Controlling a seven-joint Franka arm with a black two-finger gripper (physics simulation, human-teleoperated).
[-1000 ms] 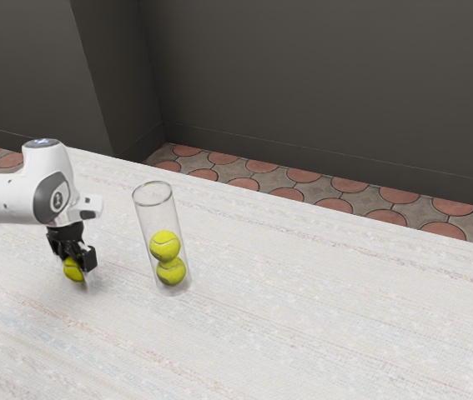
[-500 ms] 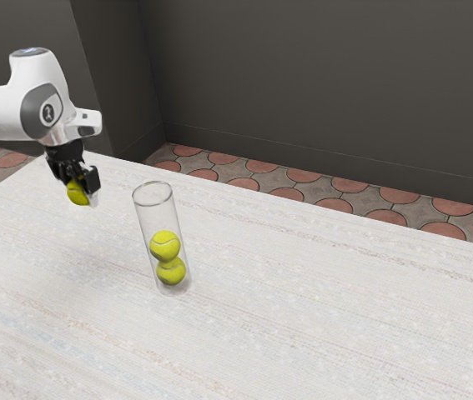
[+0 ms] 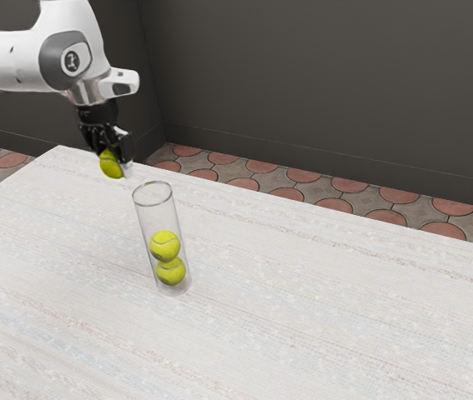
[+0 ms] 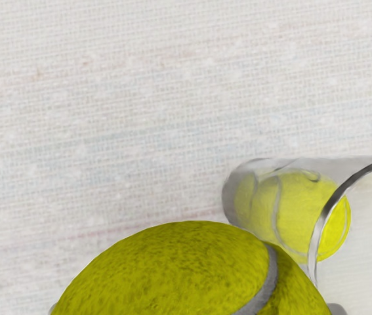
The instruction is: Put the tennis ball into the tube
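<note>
Aligning step: in hand, as I judge it; tennis ball (image 3: 111, 166) aloft, beside the tube (image 3: 158, 217) and not yet inside.
Next move: calls for bringing the ball over the rim (image 3: 153, 182), centring it, then lowering and letting go; an off-centre drop could catch the rim.
Tube: holds two balls, upper (image 3: 165, 246) on lower (image 3: 171, 272); room above.
Gripper (image 3: 113, 157): fingers pinching the ball, though the far-side contact is hard to make out.
Arm (image 3: 9, 62): reaching in from the exterior view's left, hand raised above the table (image 3: 319, 308), pointing mainly downward.
</note>
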